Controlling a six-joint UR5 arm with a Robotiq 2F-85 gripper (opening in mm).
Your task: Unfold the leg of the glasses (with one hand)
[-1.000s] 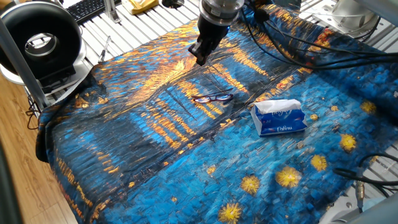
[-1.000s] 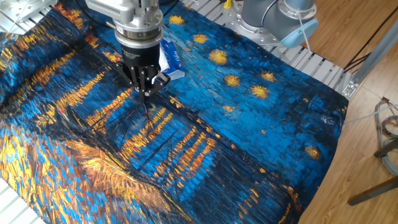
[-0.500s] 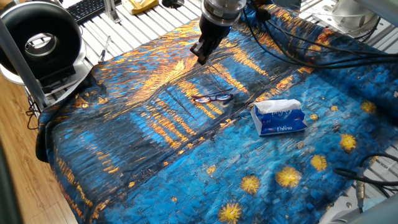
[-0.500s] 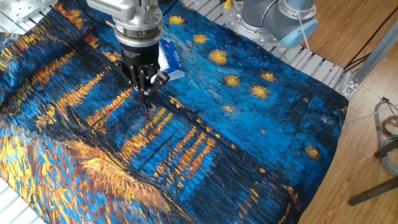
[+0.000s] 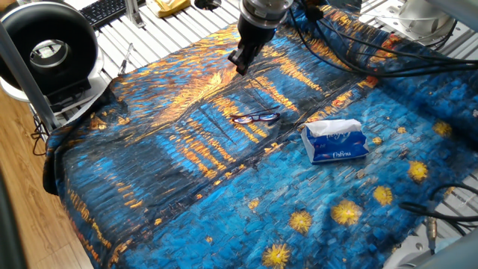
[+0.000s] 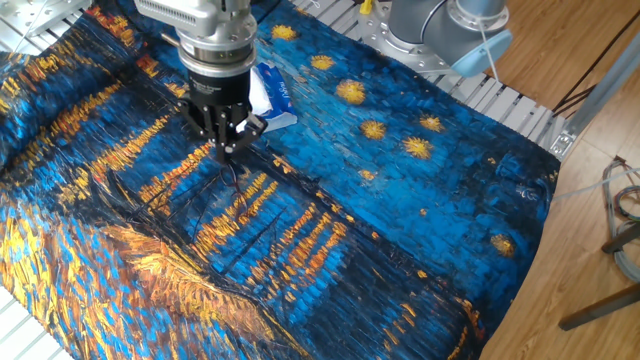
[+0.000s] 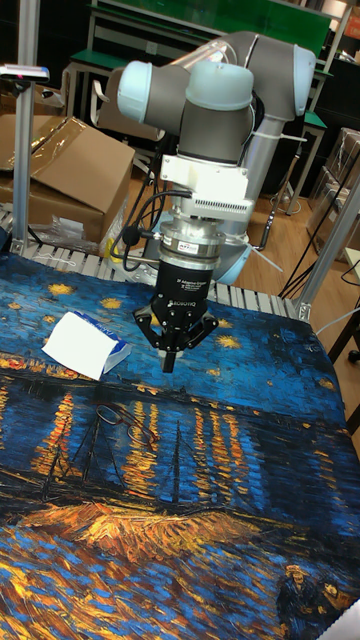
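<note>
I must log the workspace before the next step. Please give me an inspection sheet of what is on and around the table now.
Surface: wrinkled blue and orange painted-pattern cloth covers the table.
Job's things: small dark-framed glasses lie flat on the cloth, untouched.
Clutter: blue-white tissue pack beside the glasses, apart from them.
Grippers: black two-finger gripper hangs above the cloth, fingers together, holding nothing.
Cables: black cables run across the cloth's far side.
Surroundings: black round fan, keyboard, cardboard box, wooden floor.

Closed fingers above glasses
</note>
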